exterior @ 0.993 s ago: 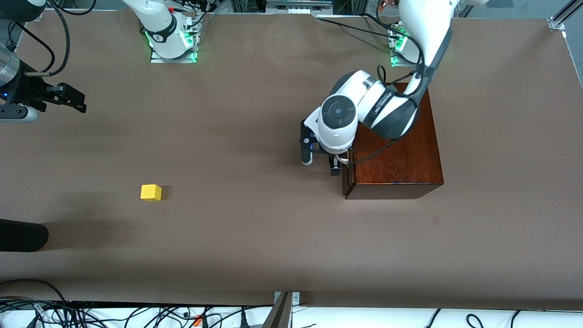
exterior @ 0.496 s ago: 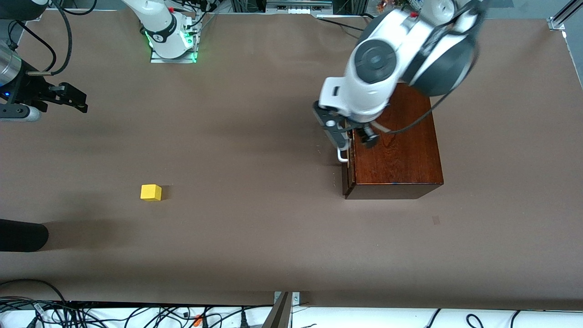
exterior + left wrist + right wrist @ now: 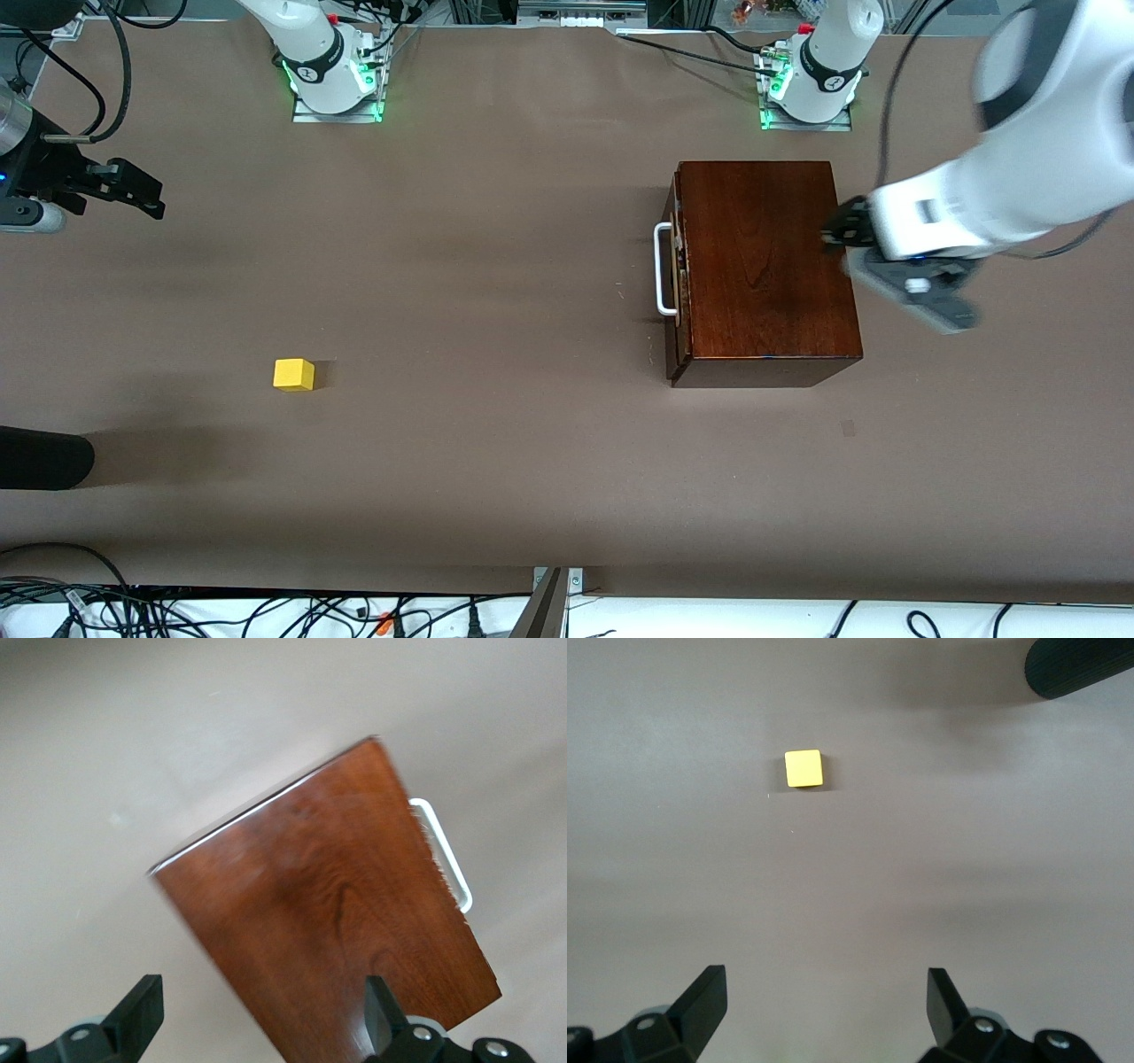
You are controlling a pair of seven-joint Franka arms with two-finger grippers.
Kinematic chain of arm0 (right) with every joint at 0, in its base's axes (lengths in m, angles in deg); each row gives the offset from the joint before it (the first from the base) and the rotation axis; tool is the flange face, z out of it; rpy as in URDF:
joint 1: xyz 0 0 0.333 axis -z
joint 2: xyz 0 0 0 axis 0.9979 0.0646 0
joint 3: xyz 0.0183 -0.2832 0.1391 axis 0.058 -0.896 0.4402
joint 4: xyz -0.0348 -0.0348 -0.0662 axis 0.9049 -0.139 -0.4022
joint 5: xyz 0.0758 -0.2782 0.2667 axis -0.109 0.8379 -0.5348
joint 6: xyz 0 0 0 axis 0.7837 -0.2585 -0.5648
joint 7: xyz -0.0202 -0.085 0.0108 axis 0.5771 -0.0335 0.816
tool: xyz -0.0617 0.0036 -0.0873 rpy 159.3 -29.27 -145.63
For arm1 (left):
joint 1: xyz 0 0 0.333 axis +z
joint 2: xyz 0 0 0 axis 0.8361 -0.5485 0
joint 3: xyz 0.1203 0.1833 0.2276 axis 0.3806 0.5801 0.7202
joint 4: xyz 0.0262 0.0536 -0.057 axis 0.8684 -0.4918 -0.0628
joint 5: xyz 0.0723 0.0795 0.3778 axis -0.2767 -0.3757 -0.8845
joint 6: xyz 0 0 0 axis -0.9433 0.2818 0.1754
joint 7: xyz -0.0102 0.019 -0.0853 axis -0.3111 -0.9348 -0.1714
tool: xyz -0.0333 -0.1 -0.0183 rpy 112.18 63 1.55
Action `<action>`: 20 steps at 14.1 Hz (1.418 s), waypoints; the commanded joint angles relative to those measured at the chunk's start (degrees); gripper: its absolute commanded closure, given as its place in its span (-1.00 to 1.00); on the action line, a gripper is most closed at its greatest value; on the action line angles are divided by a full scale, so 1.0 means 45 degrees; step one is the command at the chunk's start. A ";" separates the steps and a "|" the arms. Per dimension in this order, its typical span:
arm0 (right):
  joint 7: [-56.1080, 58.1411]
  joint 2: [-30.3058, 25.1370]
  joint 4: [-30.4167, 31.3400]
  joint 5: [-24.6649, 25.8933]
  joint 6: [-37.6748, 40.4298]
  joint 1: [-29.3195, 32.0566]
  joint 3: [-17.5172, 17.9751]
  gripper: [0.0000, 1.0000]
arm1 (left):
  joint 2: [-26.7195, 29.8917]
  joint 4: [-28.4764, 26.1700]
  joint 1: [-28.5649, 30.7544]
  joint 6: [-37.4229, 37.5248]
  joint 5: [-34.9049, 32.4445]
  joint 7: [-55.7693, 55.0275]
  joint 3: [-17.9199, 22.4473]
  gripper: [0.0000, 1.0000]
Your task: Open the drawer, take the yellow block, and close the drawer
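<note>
Mahogany box (image 3: 764, 266) is the landmark: it stands on the brown table (image 3: 496, 461) toward the left arm's end. Its drawer (image 3: 677, 275) looks shut or nearly so, the dark front sitting close against the box face with only the white handle (image 3: 661, 269) standing out. The yellow block (image 3: 293, 374) lies on the bare table well apart from the box, toward the right arm's end and a little nearer the front camera than the box's front corner. Judging from that, the block is already out and the drawer has been pushed back, so the task looks finished or all but finished; a last check that the drawer is fully home may be all that remains.

Left claw (image 3: 895, 275) hangs in the air over the edge of the box that faces away from the handle, its arm blurred. In the left wrist view its fingers (image 3: 137, 1014) stand wide apart with nothing between them. Right claw (image 3: 133, 190) waits far from the box, at the right arm's end of the table, also spread open and empty, looking down on the block.
</note>
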State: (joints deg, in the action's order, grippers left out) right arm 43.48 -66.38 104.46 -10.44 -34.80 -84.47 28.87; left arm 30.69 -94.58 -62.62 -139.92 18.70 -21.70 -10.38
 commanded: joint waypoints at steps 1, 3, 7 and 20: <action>-0.0122 -0.0208 0.0024 -0.0527 0.0093 0.0043 -0.0208 -1.00 | 0.2273 -0.2716 0.0330 -0.1412 -0.0201 -0.2476 -0.0057 -1.00; -0.0044 -0.0189 0.0024 -0.0509 0.0054 0.0023 -0.0230 -1.00 | 0.3211 -0.3947 0.0467 -0.2351 -0.0904 -0.4272 0.0002 -1.00; -0.0043 -0.0189 0.0005 -0.0509 0.0035 0.0023 -0.0249 -1.00 | 0.3332 -0.4361 0.1132 -0.2316 -0.1259 -0.4150 0.0157 -1.00; -0.0160 -0.0189 -0.0074 -0.0548 0.0054 0.0023 -0.0249 -1.00 | 0.3118 -0.4499 0.1447 -0.2062 -0.1591 -0.3539 0.0448 -1.00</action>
State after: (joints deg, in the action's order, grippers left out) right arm 43.35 -66.42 104.34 -11.75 -34.82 -84.46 27.92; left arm 44.29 -114.12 -55.49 -148.94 12.28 -38.48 -9.42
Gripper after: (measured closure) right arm 0.000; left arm 0.000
